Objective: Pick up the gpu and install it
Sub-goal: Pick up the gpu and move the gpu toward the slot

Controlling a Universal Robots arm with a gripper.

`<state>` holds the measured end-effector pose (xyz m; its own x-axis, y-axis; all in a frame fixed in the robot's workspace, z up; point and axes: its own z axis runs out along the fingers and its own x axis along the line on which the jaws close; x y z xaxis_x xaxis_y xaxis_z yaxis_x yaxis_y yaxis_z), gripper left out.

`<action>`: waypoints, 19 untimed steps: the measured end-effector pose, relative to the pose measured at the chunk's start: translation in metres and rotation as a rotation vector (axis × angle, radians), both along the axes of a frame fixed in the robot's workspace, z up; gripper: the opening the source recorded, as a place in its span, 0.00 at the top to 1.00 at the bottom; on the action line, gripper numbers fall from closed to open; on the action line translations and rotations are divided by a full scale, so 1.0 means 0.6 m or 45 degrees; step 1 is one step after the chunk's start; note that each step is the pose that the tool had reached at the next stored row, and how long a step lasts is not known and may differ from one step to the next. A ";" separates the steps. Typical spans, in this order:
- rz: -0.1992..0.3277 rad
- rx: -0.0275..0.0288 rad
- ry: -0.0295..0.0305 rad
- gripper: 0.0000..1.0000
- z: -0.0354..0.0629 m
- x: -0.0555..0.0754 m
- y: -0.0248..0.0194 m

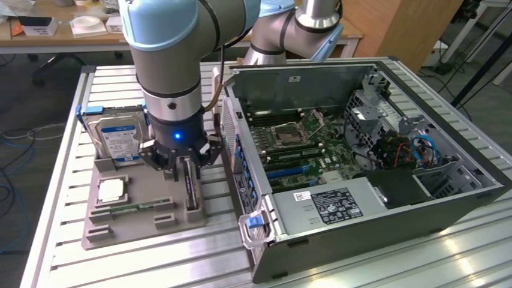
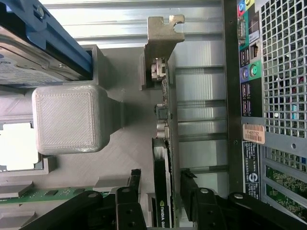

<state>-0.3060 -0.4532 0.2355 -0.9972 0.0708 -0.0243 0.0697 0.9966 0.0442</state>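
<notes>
Wrist view looks straight down the gripper. Its two black fingers stand wide apart with the gpu between them. A gap shows on either side of the card, so the hand is released and grasps nothing.

The gpu stands on its long edge in a slot of the grey tray, along the tray's side nearest the computer case. Its silver bracket is at the end away from the fingers. The same view gives the card's printed label, partly cut off between the fingers, and the case's rear ports and grille.

Exterior view adds the arm standing upright over the tray, with the gripper down around the gpu. The open computer case lies just beside the tray with its board exposed. On the tray's far side from the gpu, the hard drive stands upright. A processor chip and a memory stick lie flat near it. From this angle the fingertips merge with the dark card, so contact is hard to judge.
</notes>
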 end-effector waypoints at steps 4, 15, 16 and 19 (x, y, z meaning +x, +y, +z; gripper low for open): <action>0.000 -0.0001 0.0001 0.61 0.000 0.000 0.0000; 0.000 0.0000 -0.0001 0.69 0.000 0.003 0.0000; 0.000 -0.0001 -0.0001 0.69 0.000 0.003 0.0000; 0.000 -0.0001 0.0001 0.69 0.000 0.003 0.0000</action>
